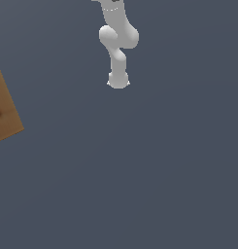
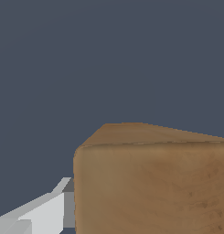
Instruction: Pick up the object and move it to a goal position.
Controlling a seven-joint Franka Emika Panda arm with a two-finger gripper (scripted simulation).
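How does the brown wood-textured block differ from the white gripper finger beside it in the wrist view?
The brown wood-textured block is grainy and mottled; the white gripper finger is plain and smooth. The block fills much of the wrist view; the finger shows only as a slim wedge. Both have flat faces and straight edges.

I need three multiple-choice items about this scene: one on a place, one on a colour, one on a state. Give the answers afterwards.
1. In the exterior view, the arm hangs at
A. the top centre
B. the bottom right corner
C. the bottom left corner

2. The block in the wrist view is
A. green
B. brown
C. white

3. The block's top face is
A. covered by a cloth
B. bare
C. holding a ball

Answers:
1 A: the arm reaches down from the top edge.
2 B: the block has a brown wood texture.
3 B: nothing lies on its top.
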